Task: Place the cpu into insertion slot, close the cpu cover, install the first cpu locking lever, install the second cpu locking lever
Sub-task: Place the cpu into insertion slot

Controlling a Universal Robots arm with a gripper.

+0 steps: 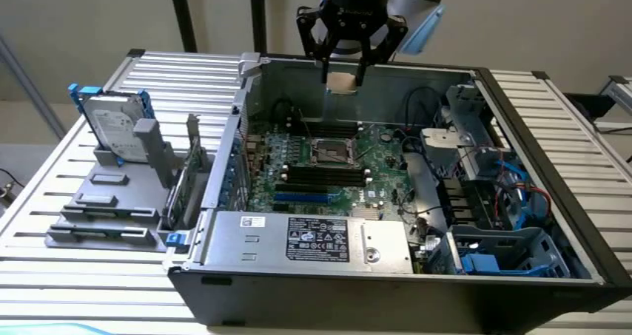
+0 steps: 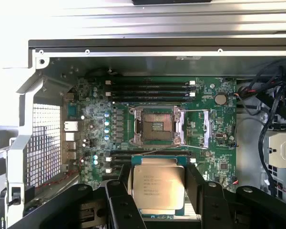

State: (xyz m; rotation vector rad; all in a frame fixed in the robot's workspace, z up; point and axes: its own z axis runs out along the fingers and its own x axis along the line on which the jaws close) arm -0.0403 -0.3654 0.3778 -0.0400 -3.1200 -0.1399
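Observation:
My gripper (image 1: 343, 76) hangs high over the back of the open computer case, shut on the cpu (image 1: 342, 82), a small tan square chip. In the wrist view the cpu (image 2: 157, 188) sits flat between the two black fingers (image 2: 194, 183), metal face with print toward the camera. Below it on the green motherboard (image 2: 219, 157) lies the insertion slot (image 2: 156, 126), a square socket with a dark centre that stands uncovered. The cpu cover (image 2: 207, 129) stands swung up beside the socket. In the exterior view the insertion slot (image 1: 331, 151) is well below and in front of the gripper.
A grey labelled power supply box (image 1: 306, 239) lies along the case's near side. Long black memory slots (image 1: 321, 176) flank the socket. Cables (image 1: 493, 180) and a blue drive cage (image 1: 504, 257) fill the exterior view's right. A hard drive (image 1: 114, 124) stands outside on the slatted table.

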